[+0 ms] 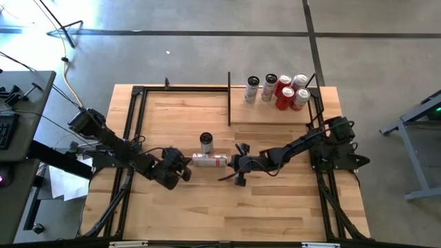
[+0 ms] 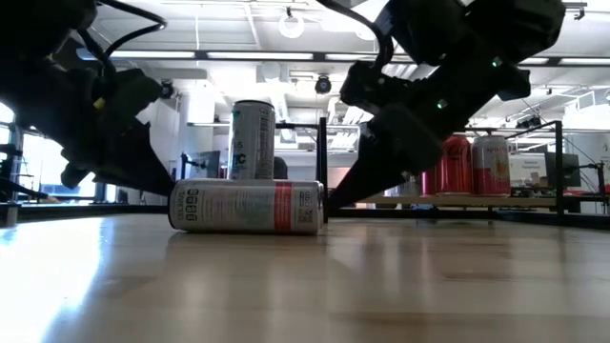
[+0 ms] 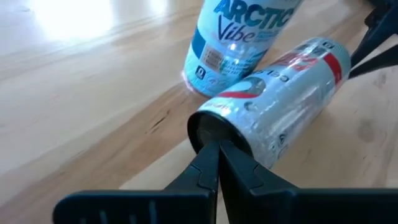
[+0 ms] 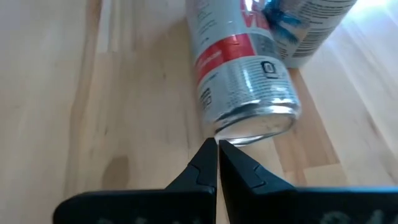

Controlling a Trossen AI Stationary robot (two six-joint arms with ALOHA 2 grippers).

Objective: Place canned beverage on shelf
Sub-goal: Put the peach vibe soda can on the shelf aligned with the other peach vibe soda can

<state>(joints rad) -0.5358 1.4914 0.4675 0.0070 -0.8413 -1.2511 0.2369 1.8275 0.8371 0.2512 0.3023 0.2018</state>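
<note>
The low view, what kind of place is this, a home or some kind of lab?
Likely a lab or workshop, not a home: exposed ceiling ducts, a bare concrete floor, and a black-framed wooden table set up with cans.

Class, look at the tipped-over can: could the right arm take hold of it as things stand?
Probably yes. The right pincer sits shut at one end of the tipped can, nothing between them. The left pincer crowds the other end, and it must open first.

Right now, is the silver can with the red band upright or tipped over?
Tipped over. The silver can with the red band lies on its side on the table, one round end facing each shut gripper.
</note>
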